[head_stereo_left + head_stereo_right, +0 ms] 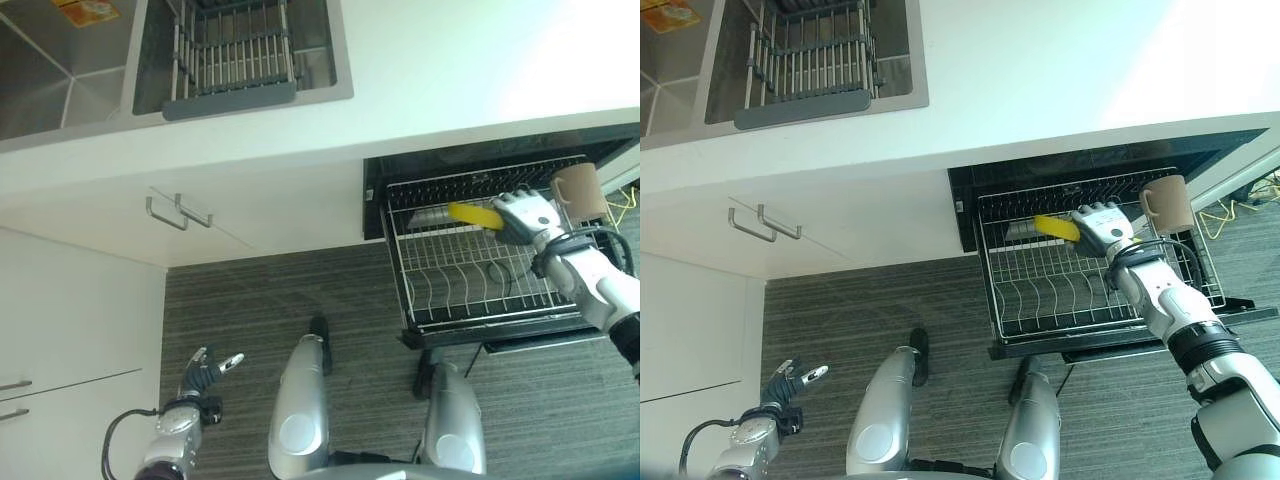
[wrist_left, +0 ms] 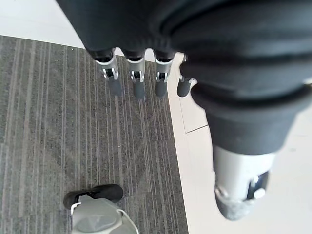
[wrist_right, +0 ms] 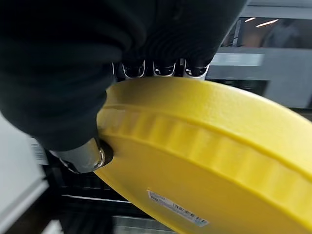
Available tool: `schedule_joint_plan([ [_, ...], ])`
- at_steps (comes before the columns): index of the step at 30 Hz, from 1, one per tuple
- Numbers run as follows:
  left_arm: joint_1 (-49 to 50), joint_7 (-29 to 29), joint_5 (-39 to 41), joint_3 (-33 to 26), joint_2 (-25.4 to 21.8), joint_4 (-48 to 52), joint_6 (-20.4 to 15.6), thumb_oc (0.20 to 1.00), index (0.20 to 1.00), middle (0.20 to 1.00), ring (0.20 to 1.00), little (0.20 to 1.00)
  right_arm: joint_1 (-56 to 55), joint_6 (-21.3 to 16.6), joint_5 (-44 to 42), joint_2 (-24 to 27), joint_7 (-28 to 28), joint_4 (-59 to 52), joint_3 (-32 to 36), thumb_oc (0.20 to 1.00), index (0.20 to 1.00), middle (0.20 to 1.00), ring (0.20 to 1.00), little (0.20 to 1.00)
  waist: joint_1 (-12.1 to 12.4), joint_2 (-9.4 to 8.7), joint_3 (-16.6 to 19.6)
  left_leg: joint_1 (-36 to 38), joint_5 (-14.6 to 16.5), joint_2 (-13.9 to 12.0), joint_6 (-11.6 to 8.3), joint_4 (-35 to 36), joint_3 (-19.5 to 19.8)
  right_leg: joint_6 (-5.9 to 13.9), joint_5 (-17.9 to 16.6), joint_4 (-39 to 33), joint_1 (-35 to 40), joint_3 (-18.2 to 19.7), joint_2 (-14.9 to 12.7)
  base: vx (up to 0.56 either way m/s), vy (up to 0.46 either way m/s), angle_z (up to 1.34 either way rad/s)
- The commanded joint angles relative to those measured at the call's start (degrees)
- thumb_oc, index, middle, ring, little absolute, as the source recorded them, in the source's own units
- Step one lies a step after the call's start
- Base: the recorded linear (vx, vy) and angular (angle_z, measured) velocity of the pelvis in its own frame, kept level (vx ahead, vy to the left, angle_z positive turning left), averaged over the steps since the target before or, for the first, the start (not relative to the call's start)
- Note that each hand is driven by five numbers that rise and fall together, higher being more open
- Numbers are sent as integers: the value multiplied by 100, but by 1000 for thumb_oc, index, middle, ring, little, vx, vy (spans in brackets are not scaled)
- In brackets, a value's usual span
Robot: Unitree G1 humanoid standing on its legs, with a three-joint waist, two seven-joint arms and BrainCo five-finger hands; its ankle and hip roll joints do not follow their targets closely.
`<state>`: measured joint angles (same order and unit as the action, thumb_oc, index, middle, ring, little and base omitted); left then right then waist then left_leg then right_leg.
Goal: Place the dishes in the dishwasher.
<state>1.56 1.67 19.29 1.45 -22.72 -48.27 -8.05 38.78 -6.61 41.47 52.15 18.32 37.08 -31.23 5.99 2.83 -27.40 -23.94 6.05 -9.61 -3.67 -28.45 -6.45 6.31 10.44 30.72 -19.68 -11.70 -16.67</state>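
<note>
Plate [image 3: 204, 156], yellow, is pinched at its rim by the right hand [image 1: 1098, 228], fingers over and thumb under, held tilted above the far part of the pulled-out rack [image 1: 1040, 300], probably to slot between tines. A mug [image 1: 1167, 204] sits far right. Left hand [image 1: 205, 372] hangs relaxed, empty, over the floor.

Lighting is bright but uneven daylight. The white table [image 1: 470, 70] is washed out by glare toward the far right. The dishwasher [image 1: 470, 165] interior is dark behind the rack [image 1: 470, 270]. In the right wrist view the yellow plate [image 3: 209, 156] is blurred from closeness, with soft reflections behind. The floor [image 2: 58, 122] is sharp in the left wrist view.
</note>
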Motion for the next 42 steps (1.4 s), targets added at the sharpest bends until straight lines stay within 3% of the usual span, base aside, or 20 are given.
schedule_joint_plan([
  [1,149,-41,230,405,-322,55,-121,1000,1000,1000,1000,1000,472,255,-284,2,505,13,-21,200,200,200,200,200,182,-24,466,160,-47,-347,-370,145,336,293,-125,121,-129,-75,-441,0,0,0],
  [15,10,-69,586,637,-429,241,-181,1000,1000,1000,1000,1000,1173,449,-300,-118,440,1043,-581,200,200,200,200,200,271,69,421,-177,56,-266,-366,15,436,401,-126,422,-687,67,-668,3,8,2],
  [21,-110,-88,911,820,-450,484,-287,1000,1000,1000,1000,1000,1626,191,-489,-370,33,1626,-1039,200,200,200,200,200,368,176,330,-480,45,-199,-376,-27,508,436,-105,555,-1041,123,-751,-20,3,3],
  [23,-169,-96,1007,836,-454,590,-281,1000,1000,1000,1000,1000,1659,367,-468,-552,-37,1851,-1086,200,200,200,200,200,392,226,274,-569,73,-182,-383,-83,529,443,-70,633,-1142,153,-774,-11,4,7],
  [27,-228,-101,1064,901,-393,625,-375,1000,1000,1000,1000,1000,1757,1330,525,-886,237,2257,-1245,200,200,200,200,200,441,315,234,-681,117,-132,-349,-148,538,450,-70,691,-1263,174,-803,0,0,0],
  [31,-334,9,1189,992,-331,774,-407,1000,1000,1000,1000,1000,1616,1749,72,-1359,-93,2450,-1280,200,200,200,200,200,459,389,150,-754,112,-113,-322,-131,514,454,-75,706,-1353,174,-838,6,12,4],
  [42,-537,78,1324,965,-277,1104,-285,1000,1000,1000,1000,1000,1081,1706,-1709,-2179,-1256,2930,-650,200,200,200,200,200,436,494,-35,-924,90,-56,-302,-157,499,370,-22,819,-1538,202,-823,0,0,0],
])
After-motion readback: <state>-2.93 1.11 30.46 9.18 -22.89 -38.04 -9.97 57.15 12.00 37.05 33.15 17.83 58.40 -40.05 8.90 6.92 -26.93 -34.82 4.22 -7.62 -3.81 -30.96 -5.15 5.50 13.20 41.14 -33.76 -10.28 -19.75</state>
